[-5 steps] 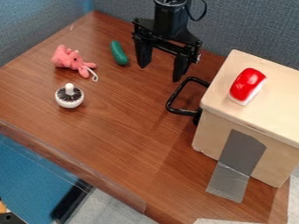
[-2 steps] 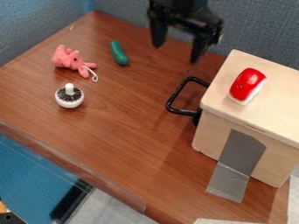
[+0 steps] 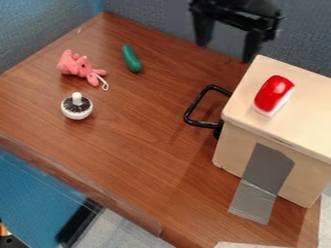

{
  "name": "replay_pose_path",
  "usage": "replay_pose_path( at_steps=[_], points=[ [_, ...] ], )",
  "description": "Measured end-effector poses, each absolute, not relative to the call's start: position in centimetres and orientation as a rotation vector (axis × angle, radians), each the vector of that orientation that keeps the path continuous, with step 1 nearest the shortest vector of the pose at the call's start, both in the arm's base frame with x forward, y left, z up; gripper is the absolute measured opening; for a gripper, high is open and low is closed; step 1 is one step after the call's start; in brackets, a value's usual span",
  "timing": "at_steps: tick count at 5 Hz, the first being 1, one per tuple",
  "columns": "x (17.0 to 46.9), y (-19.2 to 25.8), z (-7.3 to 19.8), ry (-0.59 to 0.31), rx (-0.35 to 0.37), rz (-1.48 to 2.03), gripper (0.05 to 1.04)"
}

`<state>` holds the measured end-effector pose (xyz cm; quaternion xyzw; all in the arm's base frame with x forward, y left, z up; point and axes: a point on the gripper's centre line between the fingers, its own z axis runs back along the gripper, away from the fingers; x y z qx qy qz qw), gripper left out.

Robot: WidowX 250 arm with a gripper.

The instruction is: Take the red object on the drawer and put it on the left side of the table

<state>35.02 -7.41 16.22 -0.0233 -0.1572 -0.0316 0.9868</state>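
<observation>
gripper point(image 3: 226, 52) is hanging at the far edge, right of centre, fingers spread wide, pinching nothing. red object point(image 3: 274, 95) is sitting on top of the drawer point(image 3: 309, 112) at the right, near its left edge, well apart from the gripper.

step: looks like pre-grasp, arm probably lining up for the pick. pick and place are both pending. next move is calling for a shift right and toward the near side over the red object, then a straight drop with the fingers straddling its narrow width, a squeeze and a lift before going left. a low path would be risking a snag on the black handle point(image 3: 195, 107).

materials: red object is showing a glossy, rounded shell over a white lower part, so likely a bit slippery. drawer is showing pale, smooth wood with rounded corners, grey tape point(image 3: 265, 170) running down its front onto the table point(image 3: 145, 145), where it is wrinkling. table is showing reddish-brown wood grain. at the left, pink plush point(image 3: 76, 66) is looking soft and lumpy, green toy point(image 3: 131, 59) smooth and elongated, white top point(image 3: 77, 107) round with a knob, so the place spot is needing to avoid all three
</observation>
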Motion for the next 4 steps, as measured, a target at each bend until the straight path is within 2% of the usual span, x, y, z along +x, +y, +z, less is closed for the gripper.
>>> replay_pose_path(
  at_steps=[1,4],
  points=[
    [35.1,-9.9,16.7,-0.333,-0.079,-0.126,1.001],
    [35.5,-13.4,14.0,-0.27,-0.101,-0.229,1.001]
  ],
)
